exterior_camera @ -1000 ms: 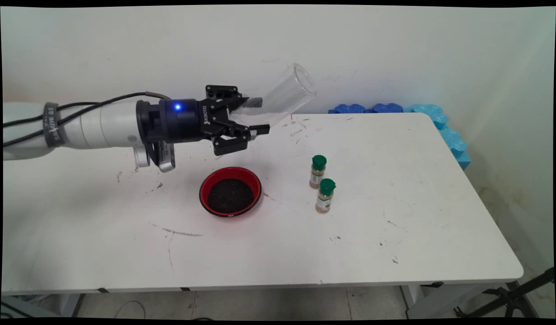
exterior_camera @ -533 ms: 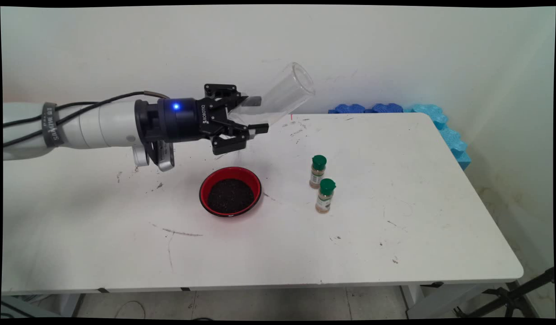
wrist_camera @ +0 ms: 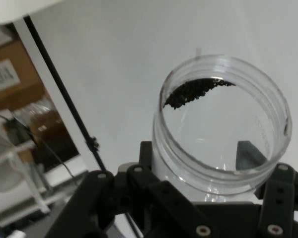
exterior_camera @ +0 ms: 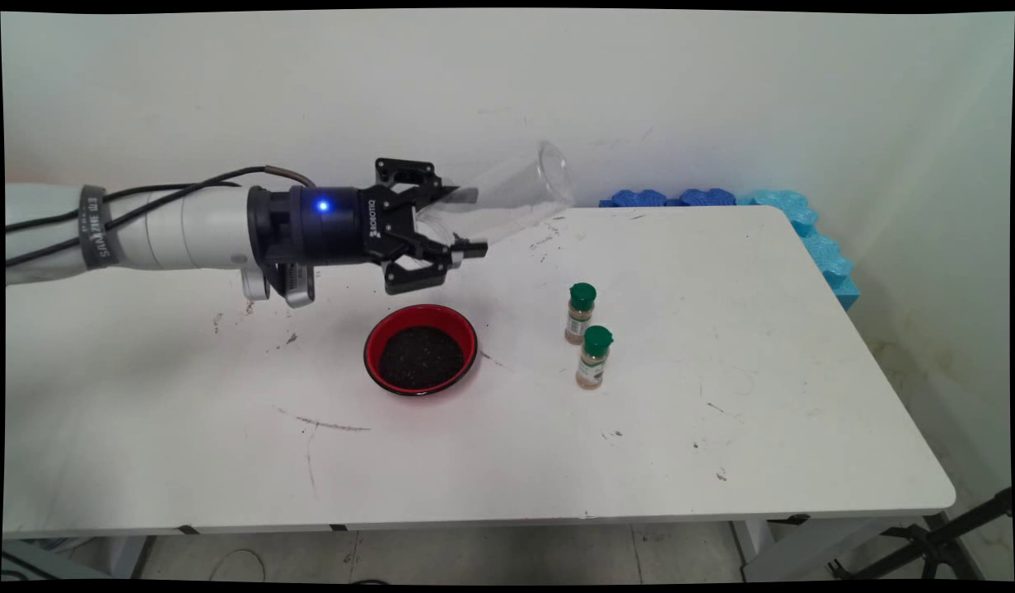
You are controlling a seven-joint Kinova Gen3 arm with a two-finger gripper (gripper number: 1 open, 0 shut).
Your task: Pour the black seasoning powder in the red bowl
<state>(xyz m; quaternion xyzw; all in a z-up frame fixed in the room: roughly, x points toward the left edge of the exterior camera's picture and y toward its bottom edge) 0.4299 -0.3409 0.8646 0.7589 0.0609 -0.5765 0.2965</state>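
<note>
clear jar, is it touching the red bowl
Apart. The main view shows the clear jar clamped in the gripper and tilted in the air, with bare table between it and the red bowl below.

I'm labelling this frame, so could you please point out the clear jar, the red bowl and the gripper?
clear jar point(exterior_camera: 516, 193): main view, on its transparent side wall.
red bowl point(exterior_camera: 374, 342): main view, on its red left rim.
gripper point(exterior_camera: 466, 221): main view, midway between its fingertips, which are closed on the jar.
</note>
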